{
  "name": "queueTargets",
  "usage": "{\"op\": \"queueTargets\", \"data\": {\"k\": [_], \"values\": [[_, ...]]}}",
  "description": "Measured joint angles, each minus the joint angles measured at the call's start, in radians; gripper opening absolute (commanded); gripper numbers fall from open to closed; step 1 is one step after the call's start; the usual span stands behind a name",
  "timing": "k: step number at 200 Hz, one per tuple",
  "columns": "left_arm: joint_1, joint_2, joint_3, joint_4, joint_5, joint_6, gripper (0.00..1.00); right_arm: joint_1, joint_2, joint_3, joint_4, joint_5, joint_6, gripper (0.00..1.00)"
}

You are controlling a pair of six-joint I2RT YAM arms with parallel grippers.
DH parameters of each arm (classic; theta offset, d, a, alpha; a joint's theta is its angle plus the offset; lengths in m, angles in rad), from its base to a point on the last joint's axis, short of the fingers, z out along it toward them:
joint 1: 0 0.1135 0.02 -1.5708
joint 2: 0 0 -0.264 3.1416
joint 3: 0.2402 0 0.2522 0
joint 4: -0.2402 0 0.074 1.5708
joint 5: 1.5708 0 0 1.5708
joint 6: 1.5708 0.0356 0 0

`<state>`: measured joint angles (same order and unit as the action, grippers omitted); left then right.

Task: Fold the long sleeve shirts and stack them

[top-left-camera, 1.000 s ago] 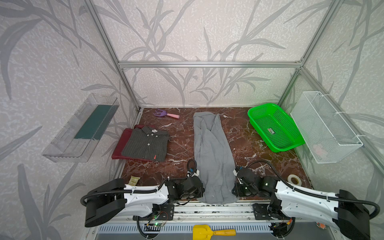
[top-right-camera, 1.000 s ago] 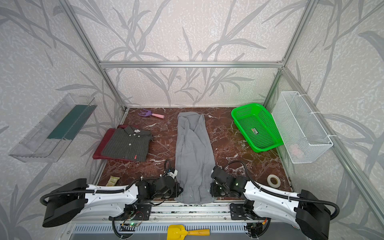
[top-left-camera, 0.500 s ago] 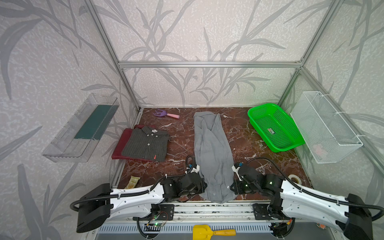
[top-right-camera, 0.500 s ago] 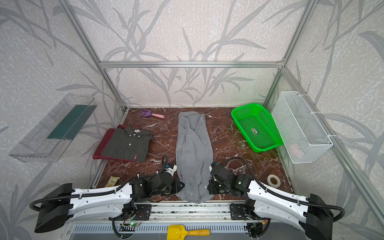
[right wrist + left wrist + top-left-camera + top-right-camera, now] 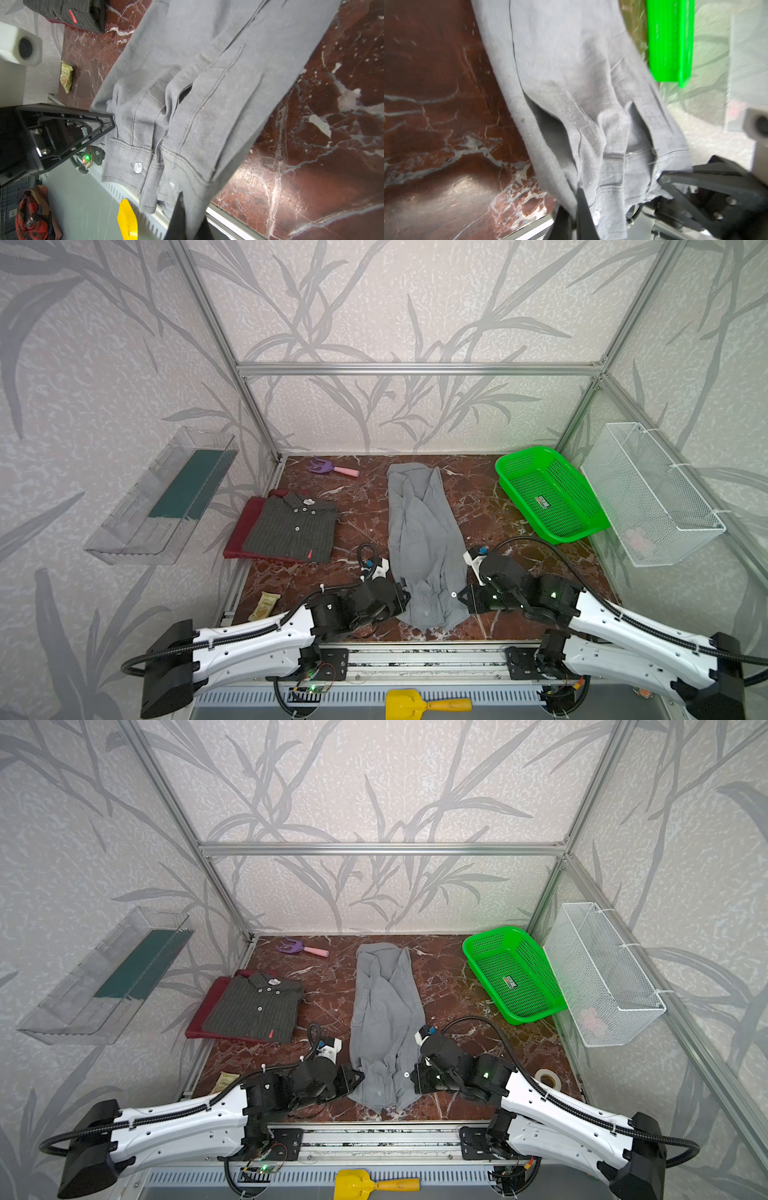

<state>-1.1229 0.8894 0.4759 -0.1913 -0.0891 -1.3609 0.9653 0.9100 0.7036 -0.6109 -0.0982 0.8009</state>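
The light grey shirt (image 5: 419,531) (image 5: 386,1011) lies as a long narrow strip down the middle of the marble table (image 5: 478,497). Its near end is bunched and raised off the table. My left gripper (image 5: 402,599) (image 5: 576,193) is shut on that end's left corner, and my right gripper (image 5: 461,597) (image 5: 182,199) is shut on its right corner. Cuffs and buttons of the grey shirt (image 5: 207,83) hang between the two grippers. At the left, the dark pinstriped shirt (image 5: 293,526) (image 5: 255,1009) lies folded on the folded maroon shirt (image 5: 243,526).
A green basket (image 5: 548,493) stands at the back right, with a white wire basket (image 5: 652,493) on the right wall. A clear tray (image 5: 166,493) hangs on the left wall. On the table lie a purple-pink toy rake (image 5: 332,467), a snack packet (image 5: 264,605) and a tape roll (image 5: 547,1079). A yellow scoop (image 5: 415,703) lies below the front rail.
Both grippers have risen and moved a little away from the front edge, lifting the grey shirt's near end, which now bunches. The right gripper's jaws closed a little further.
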Motion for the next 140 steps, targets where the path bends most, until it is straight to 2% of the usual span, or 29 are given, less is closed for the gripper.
{"op": "queueTargets", "data": {"k": [71,140], "values": [[0.086,0.083,0.110,-0.027,-0.019,-0.012,0.00,-0.109,0.115,0.122,-0.001,-0.058,-0.055,0.00],[0.202,0.155,0.178,-0.051,-0.014,-0.031,0.00,-0.254,0.228,0.169,0.028,-0.175,-0.079,0.00]]}}
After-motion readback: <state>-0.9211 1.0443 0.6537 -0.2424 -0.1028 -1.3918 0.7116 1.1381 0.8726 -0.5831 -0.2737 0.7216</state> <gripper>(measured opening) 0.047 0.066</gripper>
